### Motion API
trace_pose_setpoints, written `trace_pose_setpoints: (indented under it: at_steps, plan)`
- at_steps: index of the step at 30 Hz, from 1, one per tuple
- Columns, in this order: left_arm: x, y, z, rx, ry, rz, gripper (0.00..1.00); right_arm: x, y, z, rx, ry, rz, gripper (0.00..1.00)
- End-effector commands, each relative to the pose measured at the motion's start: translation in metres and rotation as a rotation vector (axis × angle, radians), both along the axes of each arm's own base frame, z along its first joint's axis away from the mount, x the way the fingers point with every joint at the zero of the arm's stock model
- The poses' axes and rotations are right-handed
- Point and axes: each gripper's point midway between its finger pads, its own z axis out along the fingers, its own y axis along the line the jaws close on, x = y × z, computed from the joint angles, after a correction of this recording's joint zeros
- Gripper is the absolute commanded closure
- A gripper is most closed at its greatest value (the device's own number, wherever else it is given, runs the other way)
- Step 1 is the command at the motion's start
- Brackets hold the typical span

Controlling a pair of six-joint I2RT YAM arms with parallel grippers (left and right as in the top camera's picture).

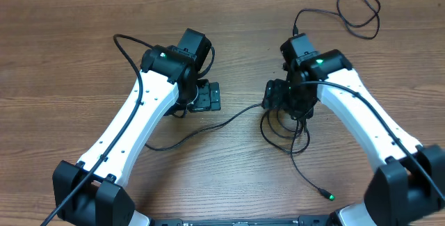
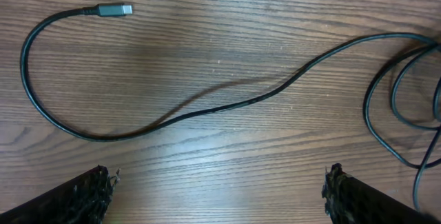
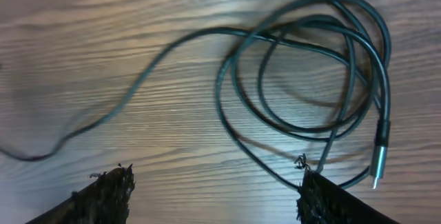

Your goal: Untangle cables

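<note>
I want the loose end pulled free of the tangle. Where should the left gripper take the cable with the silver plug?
On the cord just behind the plug, from straight above, jaws across it: that end lies flat, alone, away from the loops.

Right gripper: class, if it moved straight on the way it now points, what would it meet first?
Likely the left edge of the looped cables on the table ahead of the right gripper; depth is unclear, so perhaps bare wood beside them.
</note>
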Motion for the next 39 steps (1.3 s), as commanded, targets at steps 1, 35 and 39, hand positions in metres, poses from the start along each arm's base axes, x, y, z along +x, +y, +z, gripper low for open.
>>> trace_pose_setpoints:
  at_steps: [1, 35, 39]
  plan:
    - [0.000, 0.004, -0.008, 0.029, 0.015, -0.032, 0.00, -0.002, -0.008, -0.020, -0.064, 0.051, -0.008, 0.23]
    - [0.000, 0.003, -0.016, 0.032, 0.044, -0.028, 0.00, -0.009, -0.013, -0.087, -0.088, 0.074, -0.007, 0.69]
    - [0.000, 0.003, -0.016, 0.032, 0.044, -0.028, 0.00, -0.008, -0.013, -0.087, -0.087, 0.069, -0.007, 0.63]
